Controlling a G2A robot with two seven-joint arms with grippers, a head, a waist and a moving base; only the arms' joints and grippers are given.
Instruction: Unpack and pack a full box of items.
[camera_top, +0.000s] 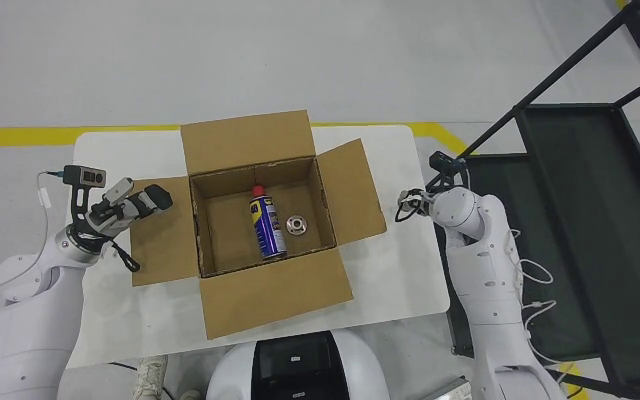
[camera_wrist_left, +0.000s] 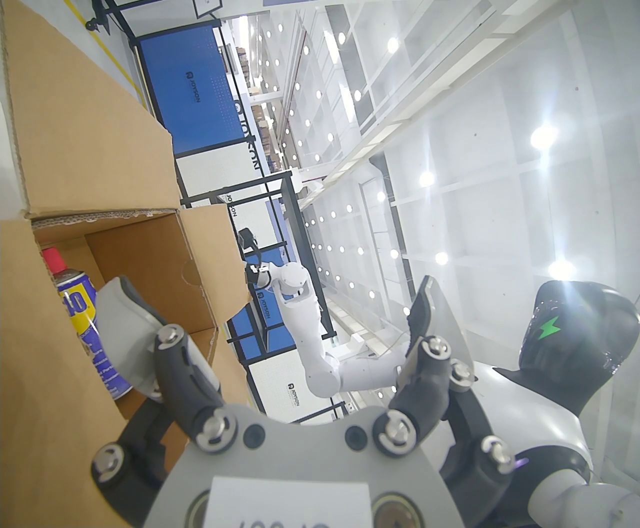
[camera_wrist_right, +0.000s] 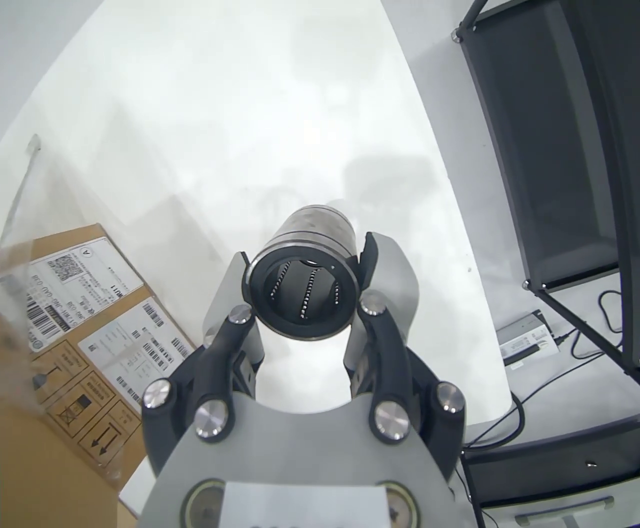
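An open cardboard box (camera_top: 225, 290) stands mid-table with its four flaps spread. Inside lie a blue and yellow spray can (camera_top: 266, 228) with a red cap and a small round metal part (camera_top: 296, 224). My left gripper (camera_top: 155, 198) hovers over the box's left flap, open and holding nothing; in its wrist view the gripper (camera_wrist_left: 280, 320) points across the box, with the spray can (camera_wrist_left: 82, 320) behind one finger. My right gripper (camera_top: 408, 205) is just off the right flap. It (camera_wrist_right: 305, 295) is shut on a steel linear bearing (camera_wrist_right: 310, 250) above the white table (camera_wrist_right: 250, 125).
A black metal rack (camera_top: 570, 200) stands close to the table's right edge. A labelled box flap (camera_wrist_right: 100, 320) lies beside my right gripper. A white device with cables (camera_wrist_right: 527, 337) sits on the floor under the rack. Bare table (camera_top: 400, 280) lies right of the box.
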